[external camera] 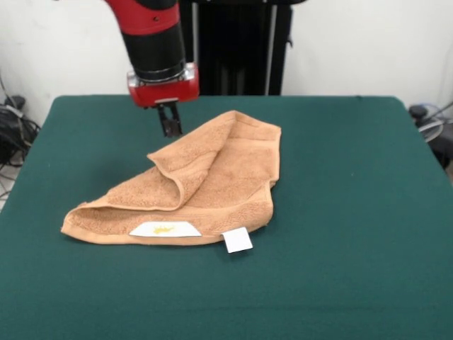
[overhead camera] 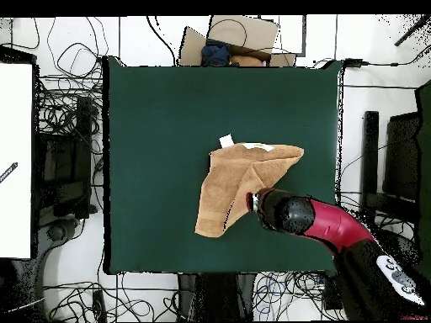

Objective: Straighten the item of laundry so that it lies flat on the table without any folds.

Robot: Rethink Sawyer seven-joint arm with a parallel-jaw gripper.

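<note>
While the towel point(external camera: 205, 180) lies folded on the table point(external camera: 354, 177), the gripper point(external camera: 170, 122) hovers, jaws pressed together.

Place: probably a robotics lab | cues: tangled cables point(overhead camera: 71, 126) | pedestal-mounted arm point(overhead camera: 332, 225) | green table point(external camera: 354, 212)

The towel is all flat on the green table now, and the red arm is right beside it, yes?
Not flat. In the front view the towel is folded over itself on the green table, one corner doubled back. The red arm is indeed right beside it.
</note>
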